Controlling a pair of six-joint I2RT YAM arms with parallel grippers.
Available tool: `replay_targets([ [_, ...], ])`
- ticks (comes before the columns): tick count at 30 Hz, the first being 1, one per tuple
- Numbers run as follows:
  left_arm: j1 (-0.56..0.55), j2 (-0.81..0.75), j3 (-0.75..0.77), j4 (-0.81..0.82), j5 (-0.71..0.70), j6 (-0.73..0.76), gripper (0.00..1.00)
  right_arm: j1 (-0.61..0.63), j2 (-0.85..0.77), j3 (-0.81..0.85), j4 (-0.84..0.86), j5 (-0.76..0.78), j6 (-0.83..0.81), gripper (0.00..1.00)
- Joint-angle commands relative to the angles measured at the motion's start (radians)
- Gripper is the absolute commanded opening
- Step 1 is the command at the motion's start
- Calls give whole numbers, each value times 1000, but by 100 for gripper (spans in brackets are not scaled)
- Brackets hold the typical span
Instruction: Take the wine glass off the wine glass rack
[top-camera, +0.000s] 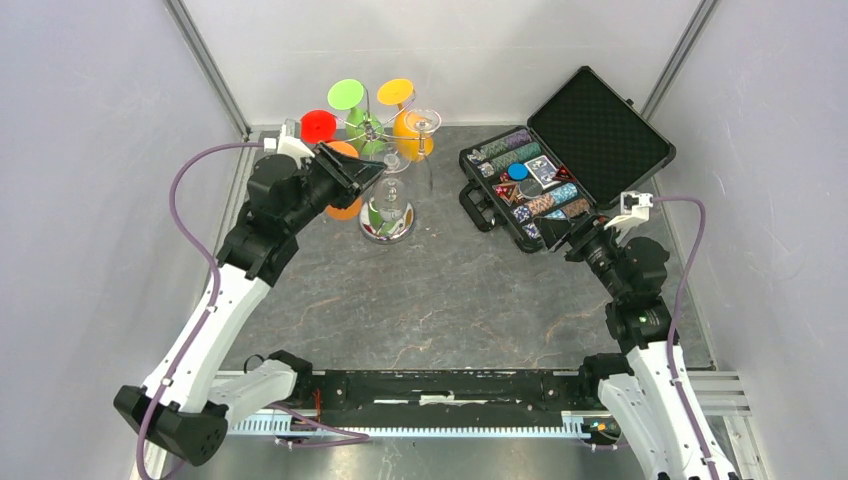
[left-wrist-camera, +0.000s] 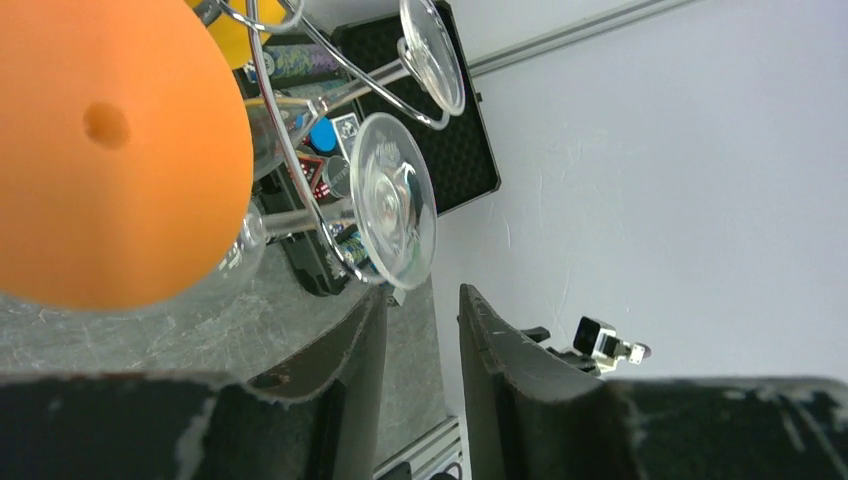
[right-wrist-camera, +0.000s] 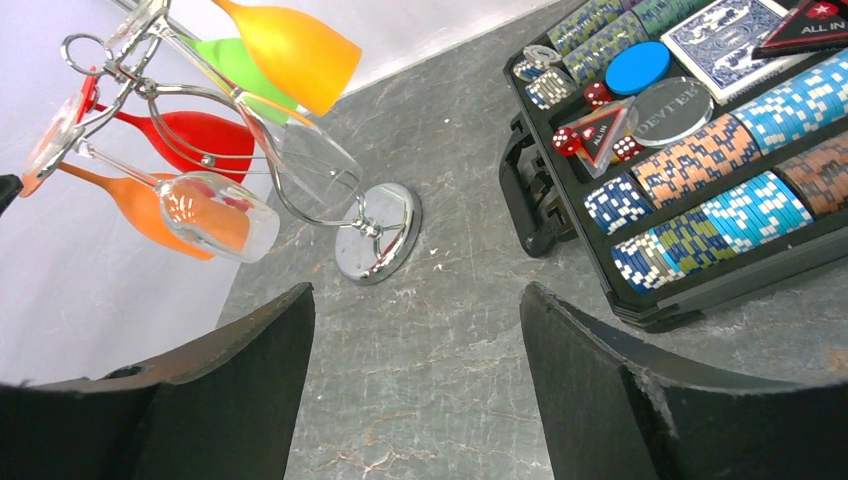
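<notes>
Reaching to the wine glass rack (top-camera: 392, 230), the left arm (top-camera: 262, 235) shows narrow, empty jaws. The right arm (top-camera: 632, 272) holds its jaws wide.

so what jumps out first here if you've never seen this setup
The chrome wine glass rack at the back left of the table grabs the eye, hung with red, green, orange and clear glasses. At the back right lies an open black case packed with poker chips. The left gripper sits close beside the rack's glasses.

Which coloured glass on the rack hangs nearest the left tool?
The orange glass, right beside the left tool; the red glass, green glass and yellow glass hang farther back.
</notes>
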Motion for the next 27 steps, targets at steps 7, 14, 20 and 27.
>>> replay_targets([
  [7,-3,46,148,-62,-187,97,46,5,-26,29,-62,55,-72,81],
  [14,-2,117,215,-80,-160,141,50,4,-18,31,-74,68,-82,82],
  [20,-3,205,294,-126,-157,229,54,4,-13,33,-82,73,-93,82],
  [27,-3,241,308,-163,-125,242,46,3,-9,32,-87,77,-104,83],
])
